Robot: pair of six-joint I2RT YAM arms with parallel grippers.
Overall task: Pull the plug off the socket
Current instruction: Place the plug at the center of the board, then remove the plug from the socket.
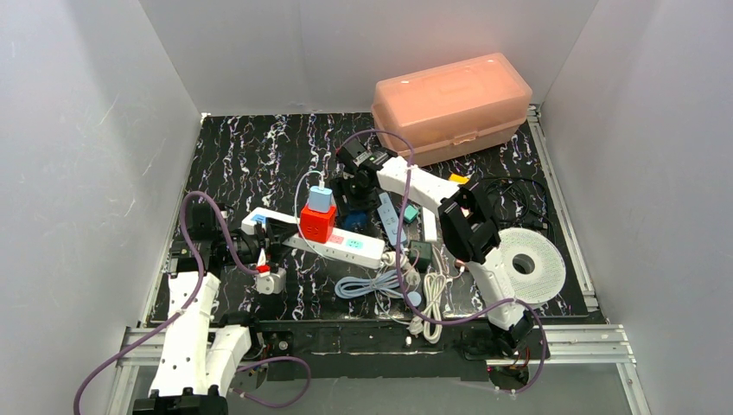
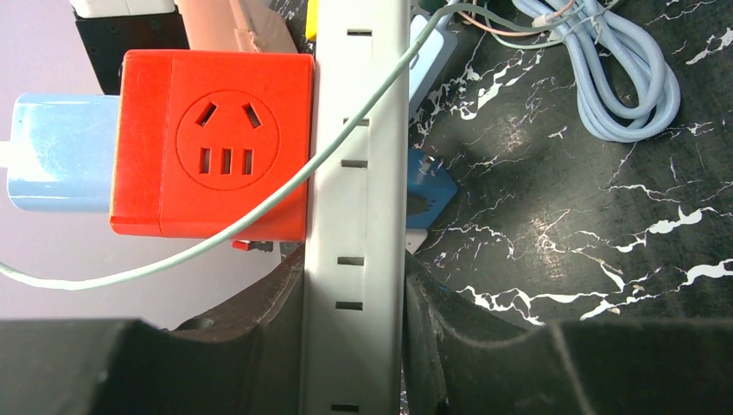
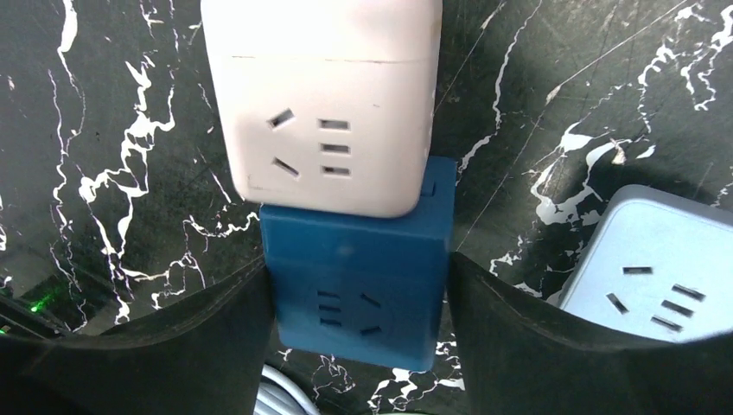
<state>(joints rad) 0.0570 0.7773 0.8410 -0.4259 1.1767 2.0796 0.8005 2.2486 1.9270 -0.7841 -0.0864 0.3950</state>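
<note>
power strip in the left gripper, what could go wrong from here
1. The left gripper clamps the power strip near one end only, so a hard pull on the red adapter might tilt or lift the strip.
2. A thin cable lies across both and could snag.
3. The right gripper flanks a blue cube away from the strip.

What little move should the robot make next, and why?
Probably take the right hand off the blue cube and over to the red cube: that one sits plugged in the white strip, which the left hand clamps, while the blue cube lies on the table.
</note>
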